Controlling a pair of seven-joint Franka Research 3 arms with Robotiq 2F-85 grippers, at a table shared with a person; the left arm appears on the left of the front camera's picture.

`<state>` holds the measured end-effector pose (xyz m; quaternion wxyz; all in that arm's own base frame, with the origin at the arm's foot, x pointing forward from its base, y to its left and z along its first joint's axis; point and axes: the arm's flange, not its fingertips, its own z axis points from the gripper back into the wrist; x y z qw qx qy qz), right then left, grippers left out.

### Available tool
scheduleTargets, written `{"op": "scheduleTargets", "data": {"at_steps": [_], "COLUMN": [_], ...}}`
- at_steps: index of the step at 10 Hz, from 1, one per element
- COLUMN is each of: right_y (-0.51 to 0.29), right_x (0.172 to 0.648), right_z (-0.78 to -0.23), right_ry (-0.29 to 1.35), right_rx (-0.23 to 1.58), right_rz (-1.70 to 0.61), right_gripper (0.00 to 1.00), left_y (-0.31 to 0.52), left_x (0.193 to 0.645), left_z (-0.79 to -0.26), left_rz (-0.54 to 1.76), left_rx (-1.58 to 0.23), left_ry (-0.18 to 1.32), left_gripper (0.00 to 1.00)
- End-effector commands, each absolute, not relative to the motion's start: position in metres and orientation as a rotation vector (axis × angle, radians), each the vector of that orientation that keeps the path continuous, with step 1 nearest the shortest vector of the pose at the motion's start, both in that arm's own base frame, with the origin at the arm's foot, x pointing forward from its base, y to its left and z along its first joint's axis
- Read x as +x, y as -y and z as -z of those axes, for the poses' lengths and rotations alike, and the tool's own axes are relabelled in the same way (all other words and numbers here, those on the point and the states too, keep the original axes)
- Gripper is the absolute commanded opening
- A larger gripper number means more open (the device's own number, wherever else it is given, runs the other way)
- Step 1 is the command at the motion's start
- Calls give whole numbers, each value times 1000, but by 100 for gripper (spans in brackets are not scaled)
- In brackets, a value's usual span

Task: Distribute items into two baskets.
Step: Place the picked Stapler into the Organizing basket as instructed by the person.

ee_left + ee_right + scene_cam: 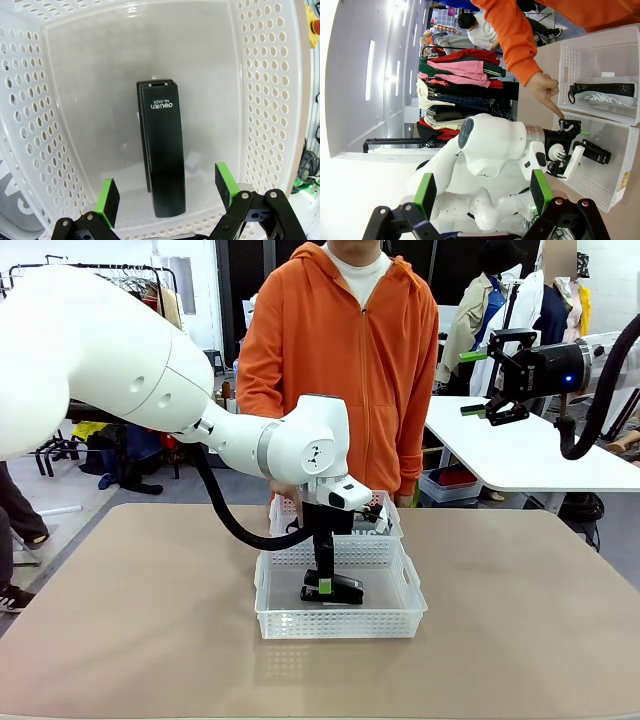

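Left wrist view: stapler (162, 150) lies lengthwise between spread left gripper (167, 196), label end pointing away.

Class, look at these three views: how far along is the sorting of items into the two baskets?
Done: the stapler lies in the near basket, and the pouch lies in the far basket. In hand: nothing; the left hand is open around the stapler, the right hand is open and raised off to the side. Left: apparently only pulling the left arm out.
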<state>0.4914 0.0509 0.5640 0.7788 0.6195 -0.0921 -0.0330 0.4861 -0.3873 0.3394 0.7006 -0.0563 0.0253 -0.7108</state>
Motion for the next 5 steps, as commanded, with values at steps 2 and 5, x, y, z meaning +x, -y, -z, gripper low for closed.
{"op": "scheduleTargets", "data": {"at_steps": [2,5], "right_y": [-51,-51], "right_x": [492,492], "right_z": [-568,-568], "right_ry": [201,201], "right_rx": [1337,1337], "right_rz": [78,78], "right_gripper": [100,100], "left_y": [381,337], "left_x": [488,467], "left_z": [-349,-409], "left_rz": [1560,1473], "left_rx": [-146,-238], "left_ry": [-28,90], "left_gripper": [100,100]}}
